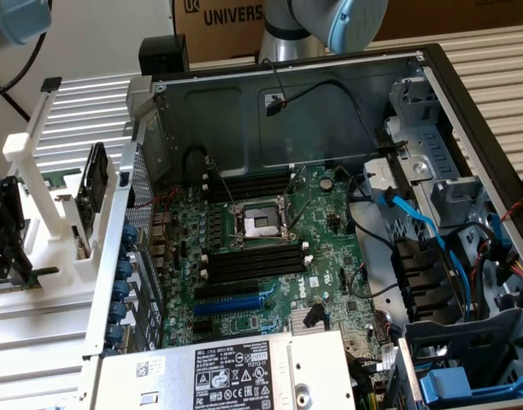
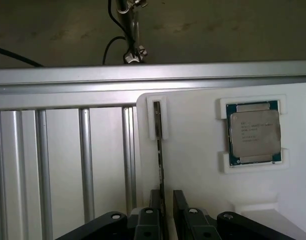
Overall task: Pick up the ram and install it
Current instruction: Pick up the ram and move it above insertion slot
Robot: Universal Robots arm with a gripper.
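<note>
A robot lab for computer work.
An open computer case (image 1: pixel 330 102) fills the middle, a grey robot arm (image 1: pixel 330 21) stands at the top, and a white parts holder (image 1: pixel 18 147) sits at the exterior view's left.

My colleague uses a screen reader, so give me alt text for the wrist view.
The open claw sits at one end of the ram, standing edge-on in a white holder. A silver processor chip lies in the same holder.

Ram (image 2: pixel 160 150) dark; CPU chip (image 2: pixel 254 132) silver w/ green border; fixture (image 2: pixel 193 165) white; gripper (image 2: pixel 166 202) blk; mobo (image 1: pixel 270 248) green; cables (image 1: pixel 415 222) blue.
</note>
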